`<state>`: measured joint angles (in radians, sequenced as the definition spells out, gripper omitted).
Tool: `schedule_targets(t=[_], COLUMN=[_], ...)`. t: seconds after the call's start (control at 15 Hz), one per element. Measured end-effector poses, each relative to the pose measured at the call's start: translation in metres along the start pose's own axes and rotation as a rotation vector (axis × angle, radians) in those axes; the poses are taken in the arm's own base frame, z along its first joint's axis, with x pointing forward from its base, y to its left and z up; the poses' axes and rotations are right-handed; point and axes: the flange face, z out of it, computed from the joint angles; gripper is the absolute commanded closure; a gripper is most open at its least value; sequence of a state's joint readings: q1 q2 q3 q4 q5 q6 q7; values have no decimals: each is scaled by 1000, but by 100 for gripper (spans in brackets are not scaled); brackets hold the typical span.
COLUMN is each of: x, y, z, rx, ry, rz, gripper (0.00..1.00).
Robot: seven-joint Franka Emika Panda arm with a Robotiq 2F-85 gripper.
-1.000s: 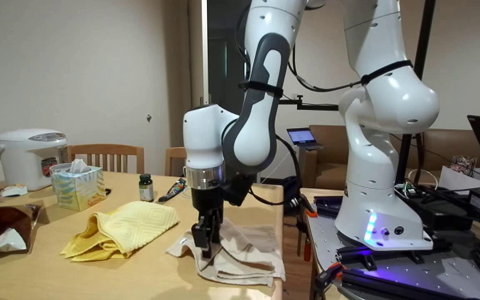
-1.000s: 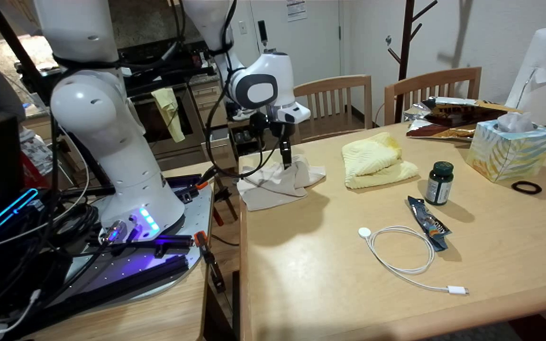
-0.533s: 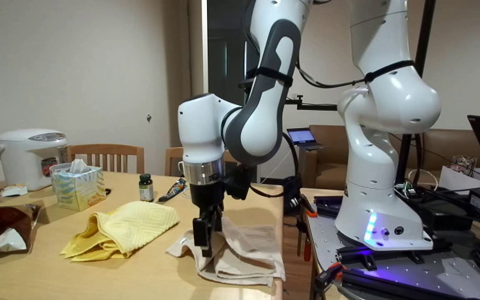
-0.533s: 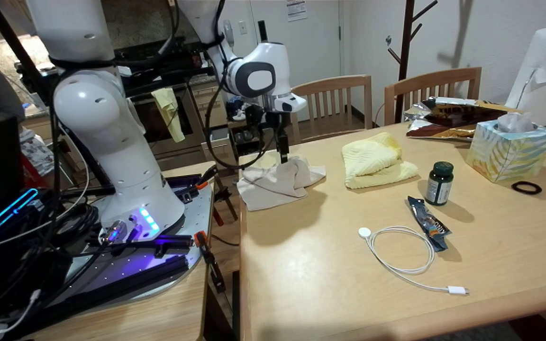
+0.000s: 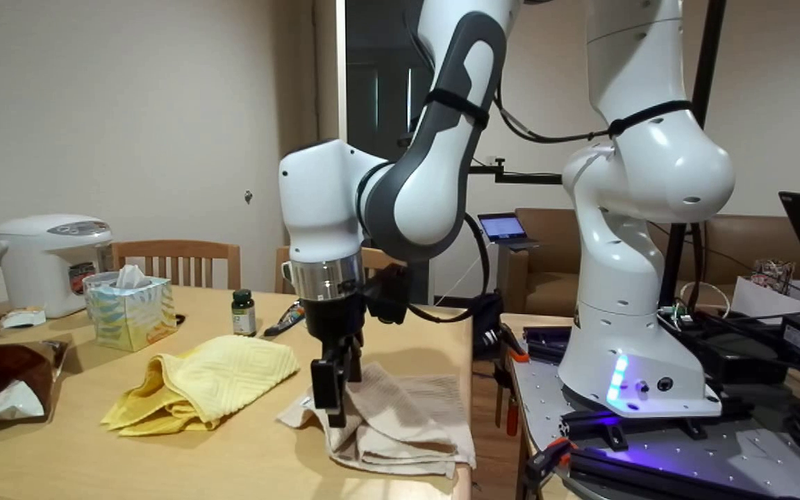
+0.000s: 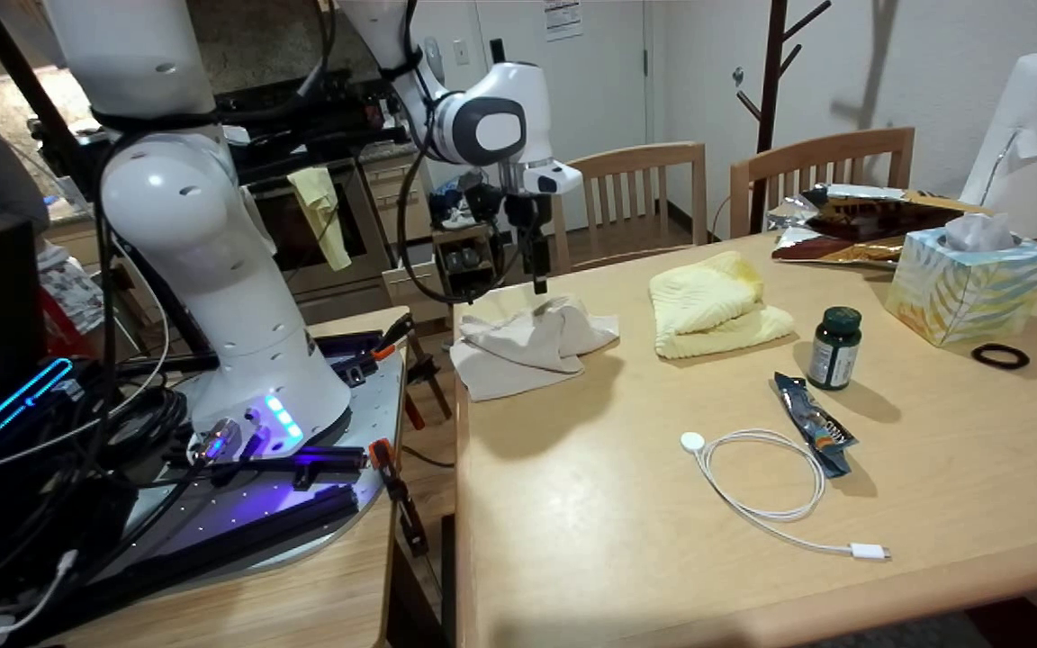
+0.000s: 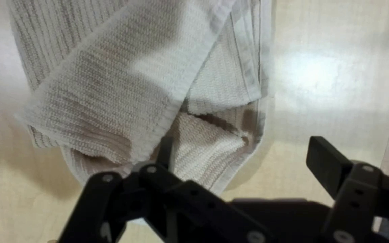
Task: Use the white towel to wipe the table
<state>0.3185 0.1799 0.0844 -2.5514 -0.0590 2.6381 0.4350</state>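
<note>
The white towel, a ribbed off-white cloth, lies folded and rumpled on the table (image 5: 247, 465) near its edge by the robot. It shows in both exterior views (image 5: 410, 417) (image 6: 523, 351) and fills much of the wrist view (image 7: 113, 87). My gripper (image 5: 345, 401) is open and empty, pointing down just above the towel's raised fold. In an exterior view the gripper tip (image 6: 540, 286) sits slightly above the cloth. In the wrist view the gripper (image 7: 243, 152) has its left finger over the towel and its right finger over bare table, beside the towel's corner.
A folded yellow towel (image 5: 212, 378) lies beside the white one. A green bottle (image 6: 835, 349), a dark wrapper (image 6: 814, 423), a white cable (image 6: 757, 517), a tissue box (image 6: 969, 279), a black ring (image 6: 1000, 356) and snack bags (image 6: 879, 220) are also on the table.
My gripper has risen out of the white towel's folds. The white towel stays in the same place.
</note>
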Motion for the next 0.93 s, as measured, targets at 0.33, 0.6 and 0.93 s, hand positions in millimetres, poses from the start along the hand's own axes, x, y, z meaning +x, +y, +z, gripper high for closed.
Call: schedule_targets(t=[0.33, 0.6, 0.93], x=[-6, 0, 11], y=[18, 31, 49], z=[13, 19, 31], rx=[-12, -45, -15], ry=[-31, 3, 37], rz=[30, 11, 71], gripper=[0, 0, 0])
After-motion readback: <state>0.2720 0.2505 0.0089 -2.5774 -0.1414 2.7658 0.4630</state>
